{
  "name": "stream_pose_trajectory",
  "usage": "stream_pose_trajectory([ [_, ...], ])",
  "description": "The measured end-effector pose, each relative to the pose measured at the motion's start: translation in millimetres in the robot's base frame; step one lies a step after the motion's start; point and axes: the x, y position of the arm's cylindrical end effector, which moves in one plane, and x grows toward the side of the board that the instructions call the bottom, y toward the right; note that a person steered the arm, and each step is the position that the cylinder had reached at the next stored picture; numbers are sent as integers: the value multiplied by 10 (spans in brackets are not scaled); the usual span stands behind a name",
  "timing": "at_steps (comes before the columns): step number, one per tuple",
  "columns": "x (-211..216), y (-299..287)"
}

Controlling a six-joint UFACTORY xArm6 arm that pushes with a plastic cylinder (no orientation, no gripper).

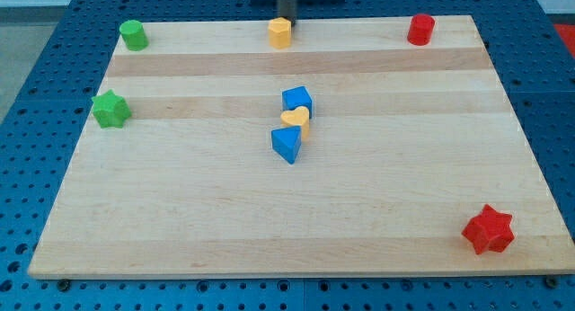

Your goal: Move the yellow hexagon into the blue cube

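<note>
Camera view: yellow hexagon (280, 31) at the tabletop's (180, 212) top edge, near mid-width, well apart from the blue cube (296, 100) below it and a little toward the view's right. Bare wood between the two.

Just behind the hexagon, on its top side, the tool: a plain dark rod, nothing on it to open or close, gripping nothing. My tip (286, 21) touching or all but touching the hexagon's far face; hard to say which from here.

Right under the cube, touching it, a yellow heart (296, 120), and below that a blue triangle (286, 144), the three stacked in a short line.

Risks, as a judgement:
- Off-centre contact, with my tip slightly right of the hexagon's middle: likely to swing the block toward the view's left and slip past it, missing the cube.
- Too hard a shove on arrival: likely to knock the cube into the heart and triangle and scatter the cluster.

Farther out and no obstacle: green cylinder (133, 34) and green star (110, 109) at the left, red cylinder (420, 29) top right, red star (488, 228) bottom right.

Upper rod cut off by the frame's top; arm not shown. Tip's very end partly masked by the hexagon.
</note>
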Motion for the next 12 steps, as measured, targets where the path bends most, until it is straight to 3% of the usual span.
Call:
stream_pose_trajectory([
  [1,272,-353],
  [2,436,-281],
  [3,61,-282],
  [4,-10,-238],
  [7,697,1],
  [8,264,7],
  [9,137,200],
  [11,807,288],
  [12,808,288],
])
